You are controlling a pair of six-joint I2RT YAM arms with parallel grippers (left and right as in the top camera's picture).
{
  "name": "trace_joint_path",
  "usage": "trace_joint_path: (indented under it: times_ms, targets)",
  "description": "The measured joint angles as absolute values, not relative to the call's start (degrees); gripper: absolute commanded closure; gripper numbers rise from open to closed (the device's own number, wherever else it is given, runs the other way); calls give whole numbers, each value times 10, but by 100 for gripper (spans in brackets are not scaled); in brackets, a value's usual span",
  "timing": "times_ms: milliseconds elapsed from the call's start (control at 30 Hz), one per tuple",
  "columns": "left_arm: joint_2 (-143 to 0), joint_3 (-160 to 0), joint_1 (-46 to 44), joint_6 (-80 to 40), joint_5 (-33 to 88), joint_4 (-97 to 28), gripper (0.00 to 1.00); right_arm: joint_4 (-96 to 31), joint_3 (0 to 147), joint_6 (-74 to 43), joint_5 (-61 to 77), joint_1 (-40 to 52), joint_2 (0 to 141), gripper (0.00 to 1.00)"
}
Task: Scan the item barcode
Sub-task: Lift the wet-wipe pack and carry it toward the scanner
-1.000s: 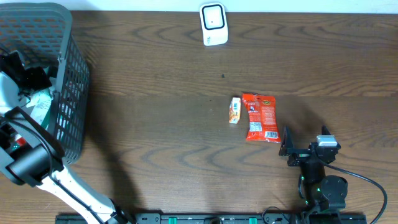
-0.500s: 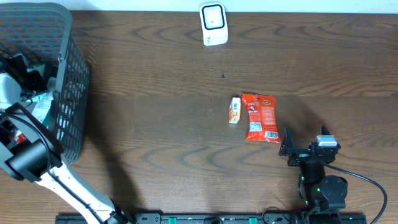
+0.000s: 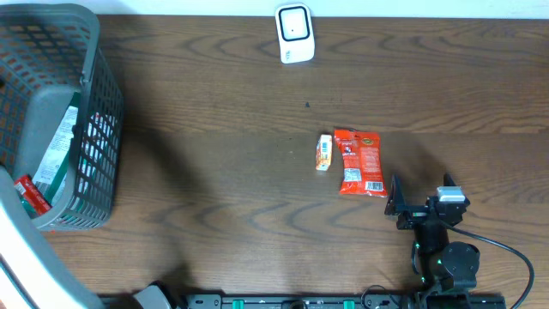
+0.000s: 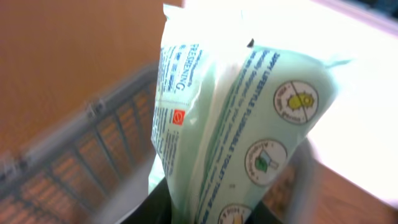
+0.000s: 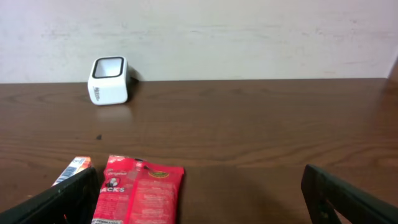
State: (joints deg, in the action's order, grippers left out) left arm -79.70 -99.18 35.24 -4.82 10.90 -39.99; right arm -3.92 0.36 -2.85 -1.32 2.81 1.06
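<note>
Left wrist alone shows the tool (image 4: 205,215) clamping a green packet (image 4: 239,118).

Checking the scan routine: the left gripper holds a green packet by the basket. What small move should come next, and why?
Probably swing the left gripper with the green packet rightward toward the white scanner. The packet is gripped and looks raised by the basket rim, the scanner sits far across the table, and no barcode shows yet.

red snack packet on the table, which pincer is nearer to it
Right. The right pincer sits open just beside the red snack packet; the left pincer is far off by the basket, holding a green pack.
</note>
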Motion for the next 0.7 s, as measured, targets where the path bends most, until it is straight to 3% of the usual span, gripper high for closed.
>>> trace_joint_path:
  times_ms: [167, 300, 367, 467, 667, 700]
  targets:
    - [-684, -990, 218, -108, 121, -575, 76, -39, 4, -29, -13, 28, 11, 1]
    - [-653, -930, 50, -125, 120, -612, 76, -39, 4, -29, -13, 28, 11, 1]
    - [-671, -827, -66, -146, 108, -567, 76, -40, 4, -29, -13, 28, 11, 1]
    - [-732, -708, -160, -179, 94, -457, 76, -39, 4, -29, -13, 28, 11, 1]
    - [-895, -616, -284, -238, 70, -331, 75, -39, 4, -29, -13, 27, 11, 1]
    - [-906, -615, -293, -242, 60, -313, 70, -39, 4, -29, -13, 27, 10, 1]
